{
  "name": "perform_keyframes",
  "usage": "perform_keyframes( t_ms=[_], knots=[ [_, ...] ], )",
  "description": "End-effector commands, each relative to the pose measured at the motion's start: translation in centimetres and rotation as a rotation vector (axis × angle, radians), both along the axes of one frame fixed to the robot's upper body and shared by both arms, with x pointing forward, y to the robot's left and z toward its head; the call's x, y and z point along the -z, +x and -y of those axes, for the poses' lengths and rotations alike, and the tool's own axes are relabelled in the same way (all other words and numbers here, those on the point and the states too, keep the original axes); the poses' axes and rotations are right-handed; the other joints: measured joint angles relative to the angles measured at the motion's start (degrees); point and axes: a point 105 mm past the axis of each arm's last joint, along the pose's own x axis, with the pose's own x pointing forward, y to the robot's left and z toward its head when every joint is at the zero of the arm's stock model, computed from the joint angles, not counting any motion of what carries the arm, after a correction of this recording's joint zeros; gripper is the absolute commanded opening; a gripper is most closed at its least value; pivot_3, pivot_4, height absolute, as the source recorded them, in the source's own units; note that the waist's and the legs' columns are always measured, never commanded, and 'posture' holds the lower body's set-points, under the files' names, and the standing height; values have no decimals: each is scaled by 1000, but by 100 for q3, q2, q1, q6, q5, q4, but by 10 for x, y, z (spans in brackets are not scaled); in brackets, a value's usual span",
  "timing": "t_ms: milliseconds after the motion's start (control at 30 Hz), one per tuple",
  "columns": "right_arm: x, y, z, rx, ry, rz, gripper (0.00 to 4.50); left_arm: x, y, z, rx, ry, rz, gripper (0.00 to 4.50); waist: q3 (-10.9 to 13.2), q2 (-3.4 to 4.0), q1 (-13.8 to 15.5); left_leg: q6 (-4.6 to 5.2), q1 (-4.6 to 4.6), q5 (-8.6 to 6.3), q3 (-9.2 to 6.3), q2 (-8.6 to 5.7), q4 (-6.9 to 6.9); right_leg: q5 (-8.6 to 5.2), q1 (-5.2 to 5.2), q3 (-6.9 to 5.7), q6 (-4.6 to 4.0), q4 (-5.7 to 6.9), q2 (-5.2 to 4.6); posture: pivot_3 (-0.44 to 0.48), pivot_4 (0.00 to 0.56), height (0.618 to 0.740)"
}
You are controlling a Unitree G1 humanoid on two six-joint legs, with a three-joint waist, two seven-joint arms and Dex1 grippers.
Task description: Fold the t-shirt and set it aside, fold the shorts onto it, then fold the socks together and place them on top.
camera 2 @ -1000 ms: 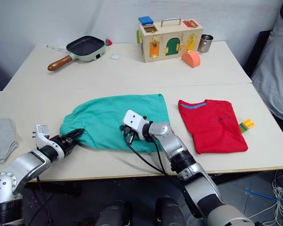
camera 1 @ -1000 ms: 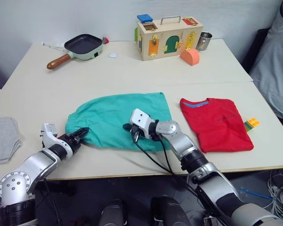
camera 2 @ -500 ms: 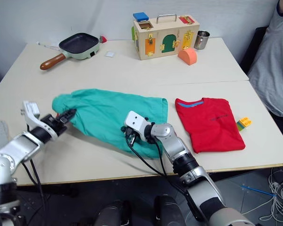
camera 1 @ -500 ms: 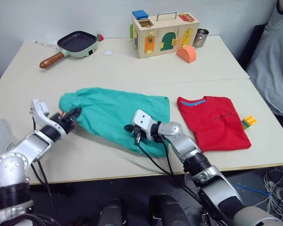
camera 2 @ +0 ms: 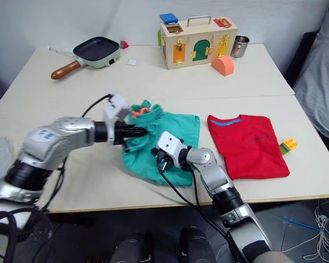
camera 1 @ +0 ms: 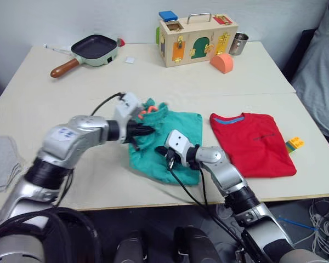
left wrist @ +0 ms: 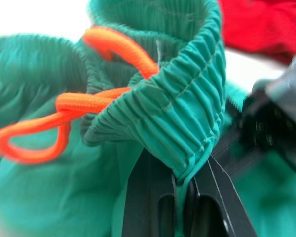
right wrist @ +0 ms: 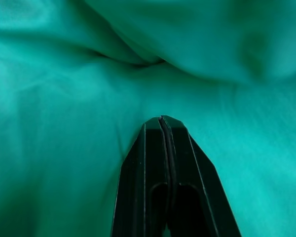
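The teal-green shorts (camera 1: 178,129) lie bunched at mid-table, their left half folded over toward the right. My left gripper (camera 1: 147,131) is shut on the elastic waistband (left wrist: 187,128), holding it raised above the shorts, with the orange drawstring (left wrist: 89,103) looping beside it. My right gripper (camera 1: 168,160) is shut, and its fingertips (right wrist: 161,121) press down on the teal fabric near the middle. The red t-shirt (camera 1: 252,143) lies folded to the right of the shorts. The grey socks (camera 1: 1,161) rest flat at the table's far left edge.
At the back stand a frying pan (camera 1: 96,48), a wooden latch box (camera 1: 196,38), a metal cup (camera 1: 241,44) and an orange block (camera 1: 221,63). Small toy bricks (camera 1: 294,143) lie right of the t-shirt. A person (camera 1: 323,71) sits at the table's right side.
My left gripper has carried the waistband from the left side across to the right, doubling the shorts over. The right gripper has stayed on the fabric.
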Motion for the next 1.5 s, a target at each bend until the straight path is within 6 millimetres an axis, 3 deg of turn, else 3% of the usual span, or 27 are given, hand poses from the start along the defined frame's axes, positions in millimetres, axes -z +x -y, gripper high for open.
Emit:
perform_keyframes(
  t_ms=[33, 200, 433, 600, 733, 767, 933, 1033, 1167, 1300, 1400, 1500],
  knots=[
    [-16, -4, 23, 64, 28, 37, 0, -8, -7, 18, 124, 34, 88, 7, 3, 0, -42, 1, 0, 0, 4, 0, -1, 0, -2, 2, 1, -1, 0, 0, 150, 740],
    [-2, -12, 53, 187, -13, -13, 0, -4, -21, 30, 267, 56, 142, 7, 6, -1, -44, -8, 1, 5, 13, 14, -6, -4, -14, 4, 1, 4, 11, 0, 150, 740],
    [9, -17, 68, 302, -23, -59, 0, 11, -25, 49, 389, 126, 235, 7, 6, -2, 0, -5, 5, 12, 11, 12, -1, -5, -11, 9, 0, 9, 10, 0, 150, 740],
    [-9, -27, 89, 327, 13, -66, 0, 34, -30, 64, 465, 176, 237, 7, 6, -2, 51, 4, 3, 10, 11, 7, 0, -4, -8, 9, 1, 7, 5, 0, 150, 740],
    [-29, -44, 106, 278, 45, -79, 0, 42, -28, 59, 423, 103, 168, 7, 7, -1, 100, 10, 2, 7, 11, 7, 2, -4, -9, 8, 2, 5, 6, 0, 150, 740],
    [-31, -48, 112, 267, 40, -87, 0, 39, -29, 57, 415, 55, 150, 540, 9, 2, 101, 11, 3, 6, 13, 8, 2, -4, -9, 8, 2, 5, 7, 0, 150, 740],
    [-35, -57, 147, 292, -7, -103, 0, 16, -47, 40, 518, -100, 134, 2025, 11, 0, 105, 11, 3, 6, 9, 12, 0, -4, -9, 2, 2, 5, 10, 0, 150, 740],
    [-39, -55, 157, 316, -4, -88, 0, -2, -53, 29, 528, -220, 118, 2974, 11, -1, 108, 11, 4, 6, 10, 12, 1, -4, -8, 2, 2, 5, 10, 0, 150, 740],
    [-44, -56, 160, 302, -5, -66, 0, -20, -60, 6, 510, -319, 14, 2974, 11, -1, 100, 10, 5, 7, 9, 11, 1, -4, -6, 3, 2, 5, 10, 0, 150, 740],
    [-64, -50, 160, 290, 28, 14, 0, -28, -37, -20, 332, -337, 55, 2974, 12, -1, 108, 9, 7, 7, 8, 11, 2, -4, -5, 4, 4, 6, 11, 0, 150, 740],
    [-91, -46, 135, 196, 139, 80, 0, -24, -15, -24, 220, -315, 163, 2342, 12, -1, 108, 11, 12, 7, 9, 10, 4, -2, 1, 5, 7, 5, 9, 0, 150, 740],
    [-95, -43, 92, 98, 209, 75, 0, -7, -3, -8, 213, -261, 204, 1423, 11, -2, 116, 11, 13, 7, 6, 10, 4, -1, 5, 1, 8, 5, 10, 0, 150, 740]
  ],
)
